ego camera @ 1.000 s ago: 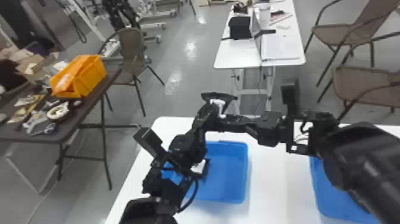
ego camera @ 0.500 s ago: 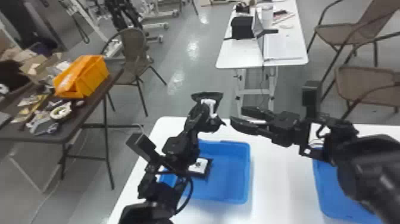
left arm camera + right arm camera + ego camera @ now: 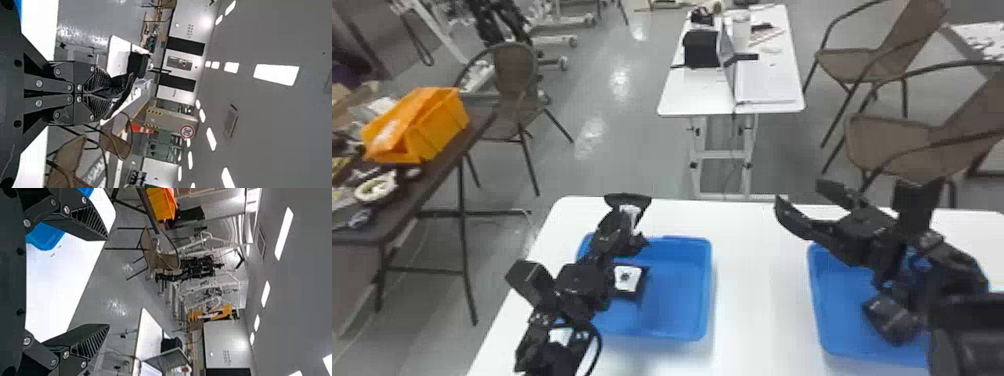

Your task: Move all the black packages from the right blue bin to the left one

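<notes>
- 1 black package [image 3: 628, 280], white-labelled, lies in the left blue bin [image 3: 682, 285], so i judge at least 1 delivered.
- my left gripper [image 3: 102, 93] is pinched narrow on another black package [image 3: 128, 91], up over that bin's far side; its release is left to do.
- my right gripper [image 3: 803, 194] is wide and empty, near the right blue bin [image 3: 837, 305].
- my right arm [image 3: 952, 280] covers much of that bin, whose near corner is hidden; i cannot tell how many packages remain.
</notes>
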